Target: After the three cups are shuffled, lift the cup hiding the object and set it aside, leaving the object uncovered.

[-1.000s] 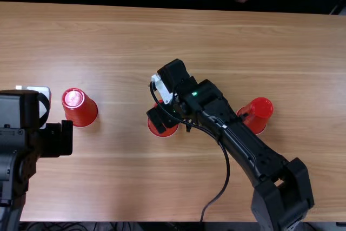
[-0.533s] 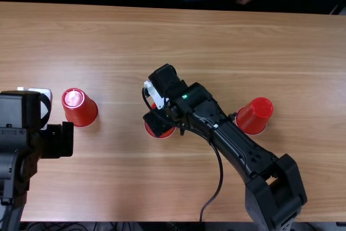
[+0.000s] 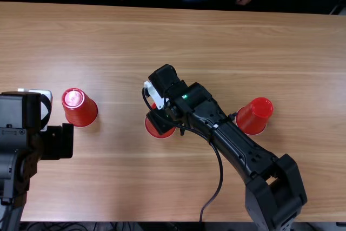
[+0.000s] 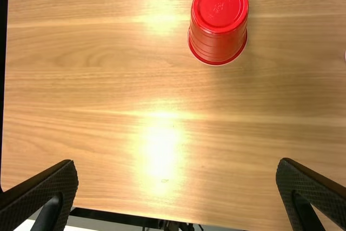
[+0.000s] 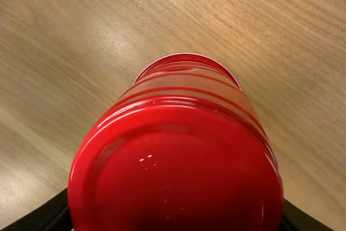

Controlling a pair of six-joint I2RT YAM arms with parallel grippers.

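Three red upturned cups stand in a row across the table (image 3: 281, 47). The right gripper (image 3: 161, 119) clasps the middle cup (image 5: 178, 155) from both sides, between the left cup (image 3: 79, 106) and right cup (image 3: 254, 115). The left gripper (image 4: 174, 166) is spread wide, empty.

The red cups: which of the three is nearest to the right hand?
The middle cup: the right hand sits over it, while the left cup and the right cup stand apart, untouched.

Left end effector (image 4: 175, 174) spread wide – right end effector (image 5: 173, 212) clasping middle cup (image 5: 178, 155).
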